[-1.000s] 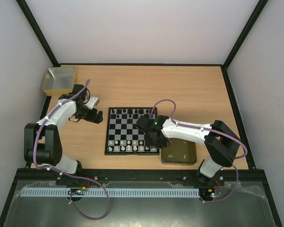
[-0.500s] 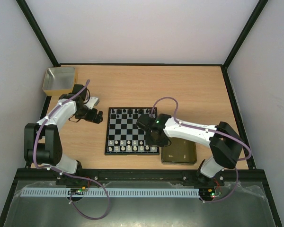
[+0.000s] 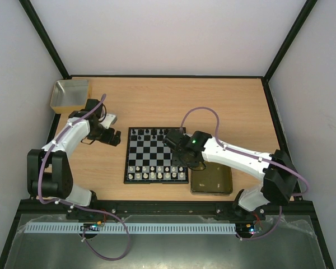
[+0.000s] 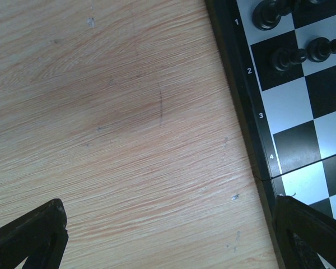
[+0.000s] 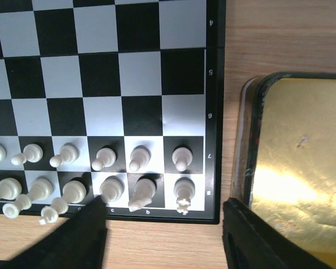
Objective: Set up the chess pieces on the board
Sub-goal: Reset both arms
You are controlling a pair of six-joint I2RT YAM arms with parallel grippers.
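Observation:
The board (image 3: 151,154) lies mid-table. Black chess pieces (image 3: 151,133) stand in its far rows and white chess pieces (image 3: 154,175) in its two near rows. My right gripper (image 3: 183,163) is open and empty over the board's near right corner. In the right wrist view its fingers (image 5: 78,241) straddle the last white pieces (image 5: 137,158) on the board (image 5: 101,73). My left gripper (image 3: 116,139) is open and empty just left of the board. In the left wrist view it (image 4: 168,241) hovers over bare wood beside the board's edge (image 4: 319,112) and some black pieces (image 4: 285,58).
A shiny gold tray (image 3: 211,179) lies right of the board's near corner, close to my right gripper, and shows in the right wrist view (image 5: 302,168). A yellowish square box (image 3: 71,94) stands at the far left corner. Black frame rails edge the table.
My right arm has swung its elbow out to the right, and its gripper has shifted slightly back along the board's right edge. The left arm has hardly moved.

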